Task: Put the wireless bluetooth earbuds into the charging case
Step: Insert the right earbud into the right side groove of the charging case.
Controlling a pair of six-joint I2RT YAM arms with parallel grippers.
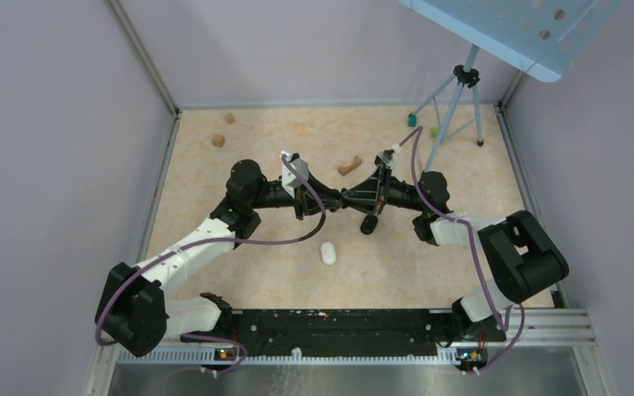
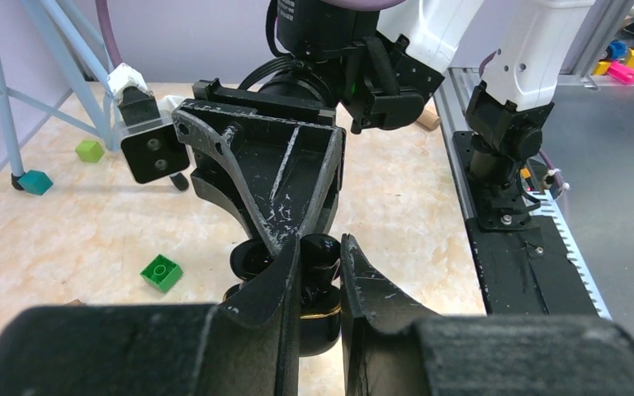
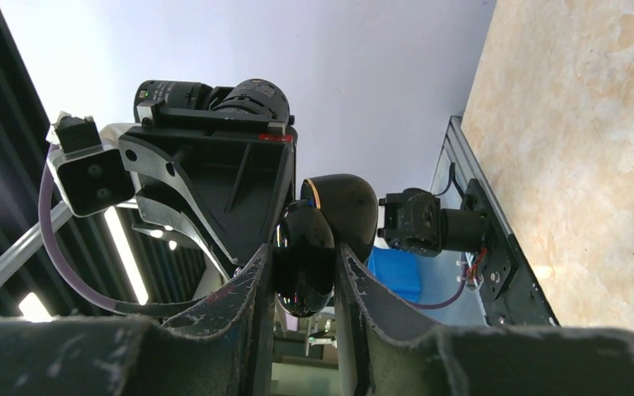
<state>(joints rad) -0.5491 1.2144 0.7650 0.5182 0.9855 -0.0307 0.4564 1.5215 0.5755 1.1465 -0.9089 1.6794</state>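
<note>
Nearest: left gripper (image 2: 319, 241), narrowly parted, clamps the black case (image 2: 320, 315). The right gripper (image 3: 304, 247) pinches the same case from opposite, above the bench (image 2: 91, 239). Case contents hidden.

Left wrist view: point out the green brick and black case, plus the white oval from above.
green brick (image 2: 162, 272), left wrist view, top face.
black case (image 2: 320, 260), left wrist view, glossy upper part.
white oval (image 1: 328, 252), top view, its middle.

We log: tripod (image 1: 466, 77) far right on marbled surface (image 1: 281, 264) | teal block (image 2: 35, 181) at its foot, lime cube (image 2: 89, 150) near | green stud brick (image 2: 162, 272) apart | brown wooden block (image 1: 218, 140) far left | curved brown piece (image 1: 349, 167) mid-surface.
</note>
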